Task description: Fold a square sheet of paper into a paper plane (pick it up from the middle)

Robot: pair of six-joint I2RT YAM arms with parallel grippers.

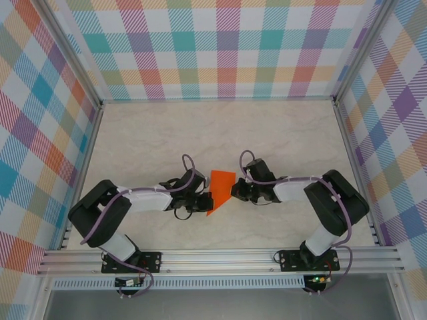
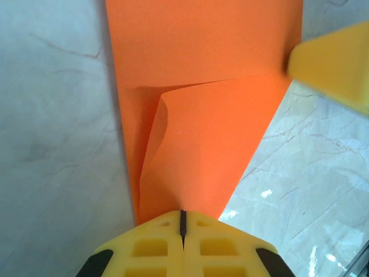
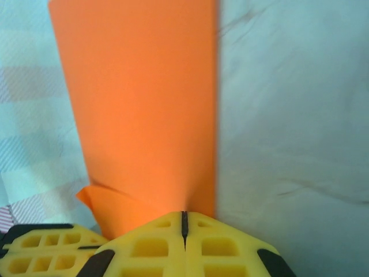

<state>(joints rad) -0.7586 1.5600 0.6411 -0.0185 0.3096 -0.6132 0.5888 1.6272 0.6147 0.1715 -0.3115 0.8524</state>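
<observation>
The left hand (image 1: 205,200) is clamping the paper (image 1: 220,185) and the right hand is at its edge, both fully closed. Its long axis is running near-to-far between them.

one square sheet of paper (image 1: 221,183), two end effectors (image 2: 183,218) (image 3: 184,218), one table (image 1: 167,133).

The left arm (image 1: 127,203) and right arm (image 1: 320,197) are black, with white forearms and lilac cables (image 1: 185,162). Fingers (image 2: 150,249) are yellow, hollow-celled.
</observation>
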